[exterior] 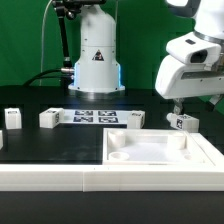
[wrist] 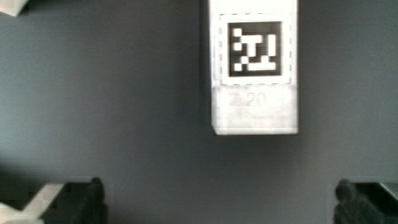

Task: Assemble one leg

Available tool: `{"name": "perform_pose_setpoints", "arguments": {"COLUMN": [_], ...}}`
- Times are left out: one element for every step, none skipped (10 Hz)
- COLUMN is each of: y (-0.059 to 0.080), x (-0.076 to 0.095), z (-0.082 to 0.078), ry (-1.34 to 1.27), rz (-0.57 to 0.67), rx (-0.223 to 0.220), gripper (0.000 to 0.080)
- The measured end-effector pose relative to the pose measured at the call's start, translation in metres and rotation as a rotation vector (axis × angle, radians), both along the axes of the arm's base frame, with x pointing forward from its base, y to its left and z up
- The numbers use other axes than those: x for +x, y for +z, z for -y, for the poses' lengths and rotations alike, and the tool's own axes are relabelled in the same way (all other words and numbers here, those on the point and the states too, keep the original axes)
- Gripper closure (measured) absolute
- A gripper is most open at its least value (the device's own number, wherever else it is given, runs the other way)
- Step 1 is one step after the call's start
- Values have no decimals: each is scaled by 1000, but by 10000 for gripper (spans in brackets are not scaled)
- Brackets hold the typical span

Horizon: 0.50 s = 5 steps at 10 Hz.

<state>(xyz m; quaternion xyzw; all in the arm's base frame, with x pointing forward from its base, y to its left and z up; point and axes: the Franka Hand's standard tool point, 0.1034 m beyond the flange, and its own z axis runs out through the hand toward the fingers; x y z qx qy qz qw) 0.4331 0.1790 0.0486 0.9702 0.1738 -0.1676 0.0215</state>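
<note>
Closest to the exterior camera, a low white bar runs across the front, and behind it lies the large white square panel with round corner sockets. Just past the panel's far edge, on the exterior view's right, the leg sits on the black table with its tag showing. The arm rises from its base at the back. Its white wrist comes in from the upper right and points the gripper straight down just above the leg. In the wrist view the dark fingers stand wide apart and grasp nothing; the leg lies ahead of them, not between them. The marker board lies mid-table, with two small white posts toward the exterior view's left.
</note>
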Motion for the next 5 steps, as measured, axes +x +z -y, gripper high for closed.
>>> {"name": "perform_pose_setpoints", "arguments": {"y": [-1, 0, -1, -2, -4], "x": [2, -3, -3, 1, -4], "z": [0, 3, 3, 2, 0], "ry": [0, 2, 2, 2, -9], "rz": [-40, -121, -186, -223, -271], "rx": [-15, -48, -72, -84, -111], "gripper": [150, 150, 150, 150, 150]}}
